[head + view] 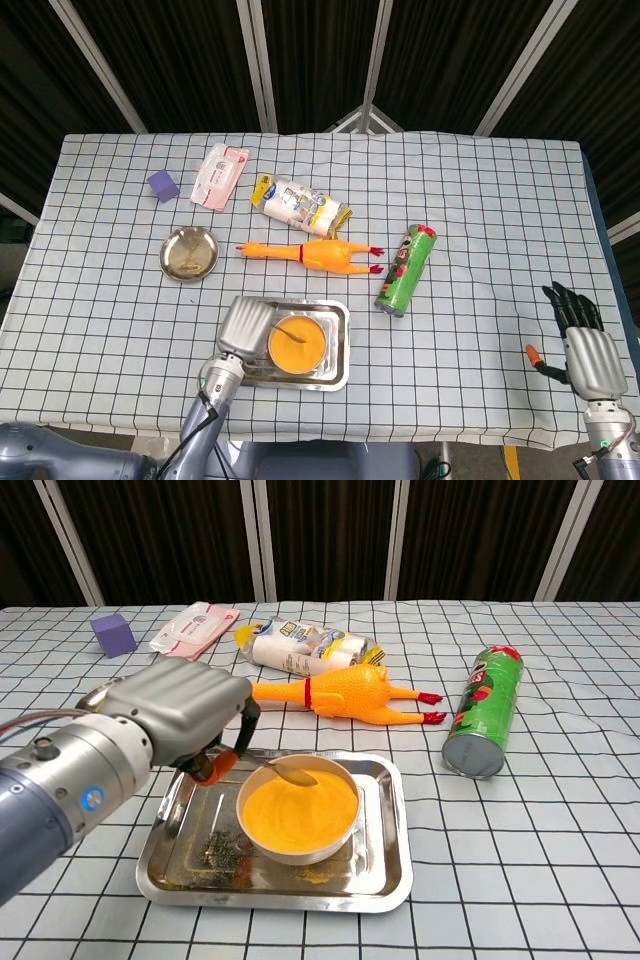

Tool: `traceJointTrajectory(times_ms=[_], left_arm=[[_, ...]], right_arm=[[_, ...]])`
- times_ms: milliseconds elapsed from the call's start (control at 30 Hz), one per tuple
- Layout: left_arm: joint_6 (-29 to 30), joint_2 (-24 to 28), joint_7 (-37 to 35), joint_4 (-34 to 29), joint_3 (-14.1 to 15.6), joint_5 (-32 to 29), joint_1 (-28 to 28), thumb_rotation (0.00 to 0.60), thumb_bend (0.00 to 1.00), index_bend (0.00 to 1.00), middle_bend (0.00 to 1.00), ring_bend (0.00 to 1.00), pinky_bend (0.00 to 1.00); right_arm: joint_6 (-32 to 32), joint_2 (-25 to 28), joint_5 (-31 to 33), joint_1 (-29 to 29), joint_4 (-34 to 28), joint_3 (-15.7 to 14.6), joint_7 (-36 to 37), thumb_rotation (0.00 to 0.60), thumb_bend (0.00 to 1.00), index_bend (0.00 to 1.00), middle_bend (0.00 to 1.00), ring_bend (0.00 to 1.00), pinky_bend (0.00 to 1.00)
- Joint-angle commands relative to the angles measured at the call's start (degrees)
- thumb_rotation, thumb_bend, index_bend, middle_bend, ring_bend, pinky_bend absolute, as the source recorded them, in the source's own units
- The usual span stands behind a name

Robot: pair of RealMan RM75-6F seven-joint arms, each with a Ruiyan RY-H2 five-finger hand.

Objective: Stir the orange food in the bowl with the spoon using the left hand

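A white bowl (300,813) (297,343) of orange food sits in a steel tray (385,865) (338,320) near the table's front edge. My left hand (185,715) (243,327) is at the bowl's left side and grips a spoon by its metal handle (205,771). The spoon's metal bowl (293,773) (281,327) reaches over the far-left part of the orange food, at or just above its surface. My right hand (585,355) rests far off at the table's right front corner, fingers apart, holding nothing.
Behind the tray lie a rubber chicken (335,693), a green chip can (483,713) on its side, a wrapped packet (305,647), a pink wipes pack (193,630), a purple cube (112,634) and a small steel dish (189,252).
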Motion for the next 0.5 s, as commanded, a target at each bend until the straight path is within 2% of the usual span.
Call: traceJointTrajectory(times_ms=[33, 167, 367, 500], left_arm=[[0.47, -0.97, 0.35, 0.59, 0.51, -0.27, -0.55, 0.600, 0.63, 0.51, 1.00, 0.95, 0.93], [1.02, -1.36, 0.07, 0.61, 0.57, -0.25, -0.83, 0.600, 0.60, 0.49, 1.00, 0.95, 0.93], [1.64, -0.49, -0.71, -0.45, 0.91, 0.00, -0.85, 0.600, 0.39, 0.43, 0.99, 0.95, 0.93], [2.18, 0.77, -2.15, -2.12, 1.28, 0.70, -0.41, 0.600, 0.34, 0.40, 0.97, 0.94, 0.93]], right_arm=[[-0.02, 0.03, 0.01, 0.00, 0.01, 0.02, 0.07, 0.600, 0.37, 0.00, 0.00, 0.00, 0.00], [-0.03, 0.07, 0.01, -0.01, -0.05, 0.00, 0.03, 0.600, 0.37, 0.00, 0.00, 0.00, 0.00], [0.02, 0.07, 0.00, -0.07, -0.13, -0.05, -0.19, 0.600, 0.37, 0.00, 0.00, 0.00, 0.00], [0.05, 0.15, 0.03, -0.13, -0.14, -0.05, -0.07, 0.600, 0.37, 0.00, 0.00, 0.00, 0.00]])
